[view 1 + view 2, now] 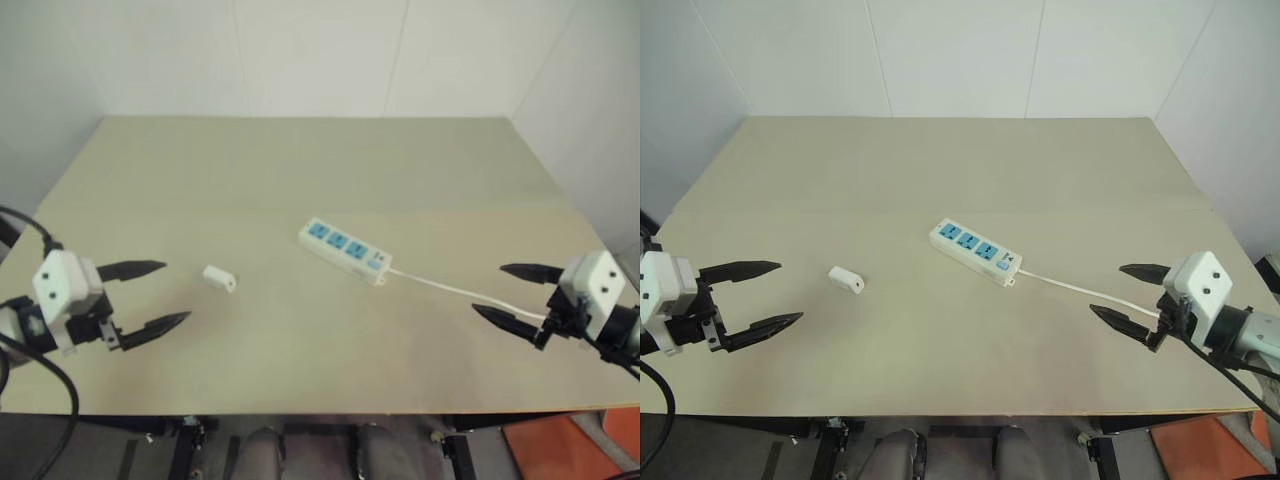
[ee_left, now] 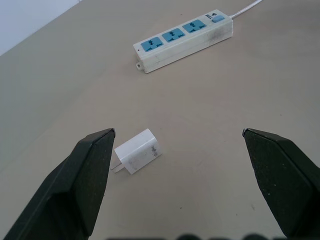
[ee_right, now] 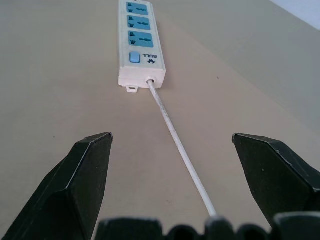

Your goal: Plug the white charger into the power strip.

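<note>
The white charger point(image 1: 219, 278) lies on its side on the table, left of centre, its prongs showing in the left wrist view point(image 2: 137, 151). The power strip point(image 1: 344, 250) lies diagonally near the table's middle, with three blue socket faces, a blue button and a thin white cord point(image 1: 450, 289) running to the right. My left gripper point(image 1: 160, 296) hovers open at the left edge, pointing at the charger, a short way from it. Over at the right edge my right gripper point(image 1: 505, 292) is open above the cord, pointing toward the strip point(image 3: 141, 39).
The beige table point(image 1: 300, 170) ends at a white wall at the back. Its front edge runs close below both grippers. The cord trails off the table's right side under my right gripper.
</note>
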